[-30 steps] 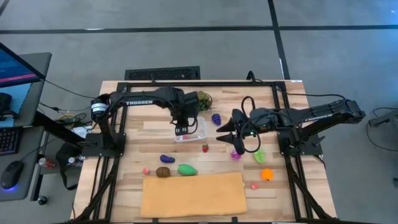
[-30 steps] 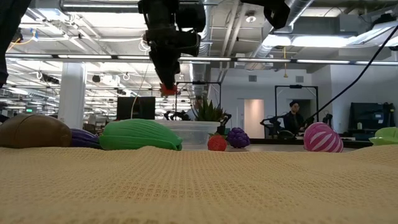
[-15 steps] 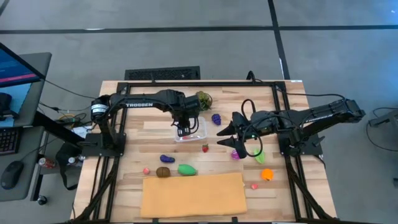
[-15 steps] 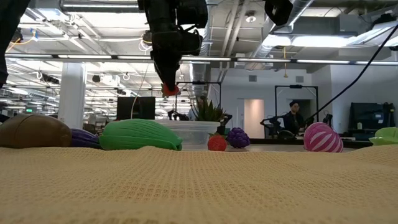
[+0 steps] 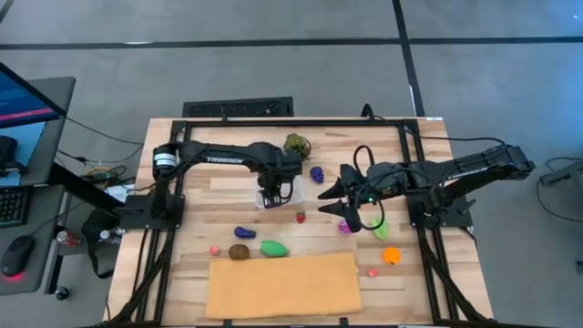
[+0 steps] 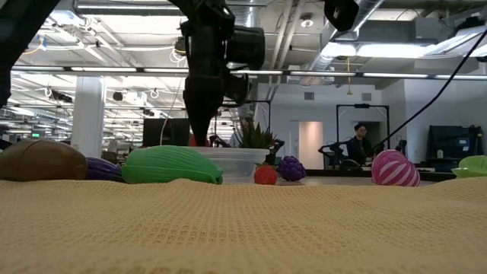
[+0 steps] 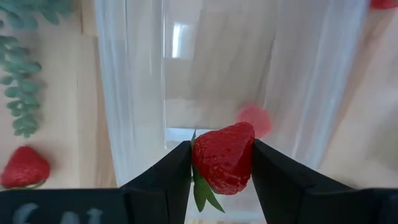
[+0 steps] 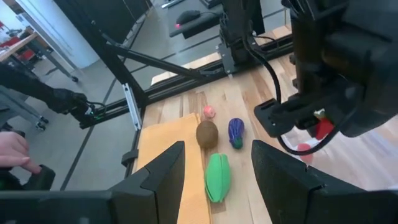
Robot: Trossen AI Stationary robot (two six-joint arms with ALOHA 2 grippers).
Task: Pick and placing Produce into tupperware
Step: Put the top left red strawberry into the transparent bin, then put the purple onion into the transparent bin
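My left gripper [image 5: 271,193] points down over the clear tupperware tub [image 5: 281,189] and is shut on a red strawberry [image 7: 224,155]. In the low view its tip [image 6: 199,139] is at the height of the tub's rim [image 6: 237,151]. My right gripper [image 5: 326,199] is open and hovers to the right of the tub, near the purple grapes [image 5: 316,173] and a pink striped piece [image 5: 346,226]. On the table lie a second strawberry [image 5: 300,217], a blue piece [image 5: 244,233], a brown piece [image 5: 239,251] and a green piece [image 5: 274,247]. My left gripper pinches the red strawberry by its two sides [image 7: 244,149] between its fingers, coming from above and pointing down. The berry is lifted clear over the tub's floor [image 7: 211,93], with its green leaf end [image 7: 202,190] toward the wrist.
A bushy leafy bunch [image 5: 296,144] lies beyond the tub. The tan sheet [image 5: 282,284] covers the near edge. A light green piece [image 5: 380,229], an orange piece [image 5: 391,256] and small pink pieces [image 5: 373,271] [image 5: 215,250] lie nearby. A black frame [image 5: 291,122] rims the table.
My left gripper has come down toward the tub with the strawberry still in its fingers, from well above the rim to rim height, and it has hardly moved sideways. My right arm has kept still.
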